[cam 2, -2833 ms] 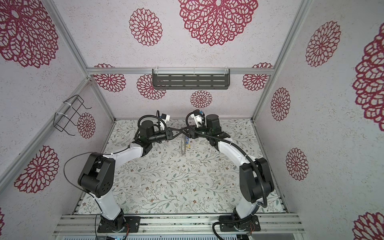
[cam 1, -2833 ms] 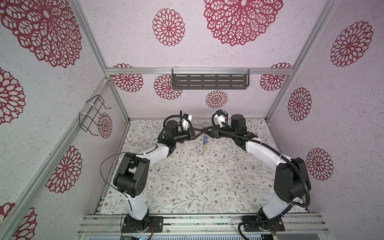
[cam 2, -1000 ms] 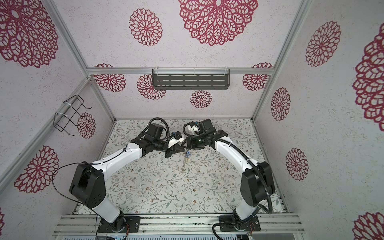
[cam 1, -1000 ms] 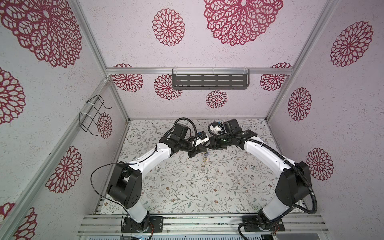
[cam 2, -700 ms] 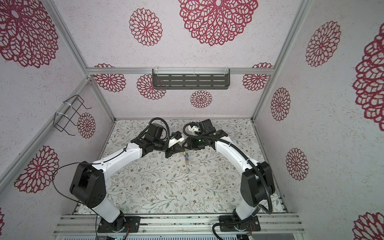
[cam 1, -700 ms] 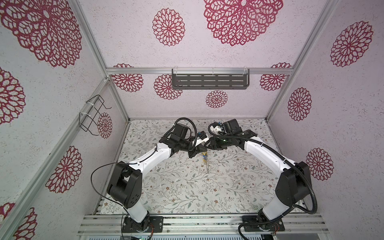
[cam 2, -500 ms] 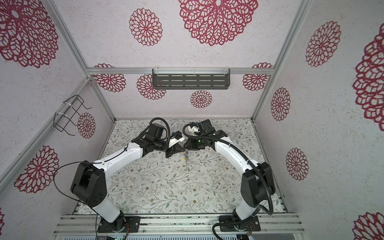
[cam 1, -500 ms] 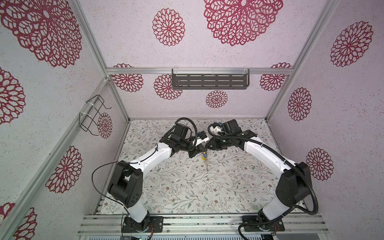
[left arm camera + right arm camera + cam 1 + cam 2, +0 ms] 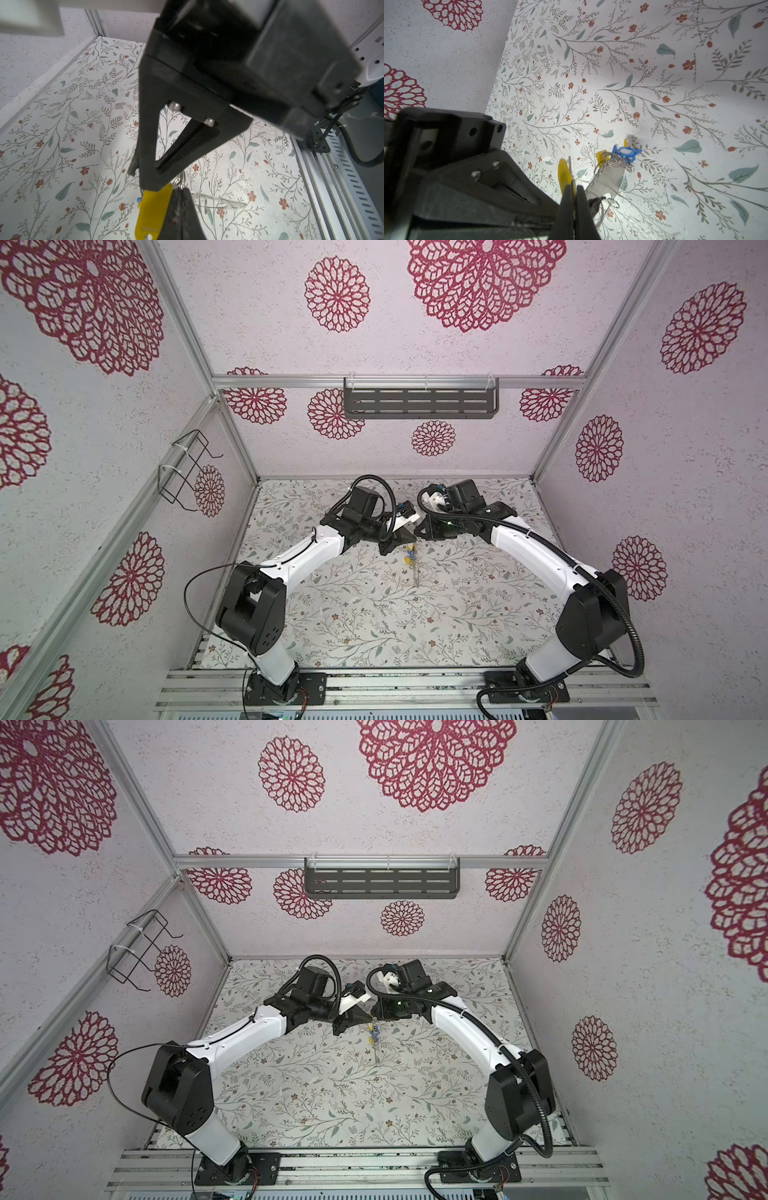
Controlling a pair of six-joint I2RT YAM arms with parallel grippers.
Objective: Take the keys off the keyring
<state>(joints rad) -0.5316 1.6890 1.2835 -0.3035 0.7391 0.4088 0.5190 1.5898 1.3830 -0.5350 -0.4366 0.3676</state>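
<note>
Bright, even, diffuse light with faint shadows; fisheye-bent edges; blurry left end effector (image 9: 152, 182) up close.

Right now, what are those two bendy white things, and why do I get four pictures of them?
They are two robot arms, a left arm and a right arm, bolted at the edge of a flowery table. Two pictures look down from high up, side by side like two eyes, so they look almost alike. The other two come from small cameras on the arms' wrists, so they are very close up. Each arm ends in a pincer called an end effector, and both are shut. The right end effector seems to pinch a yellow key tag. The left end effector is right beside it; what it pinches is hidden. A little bunch hangs there too: a blue key tag, small metal loops and what looks like the flat grey keyring.
</note>
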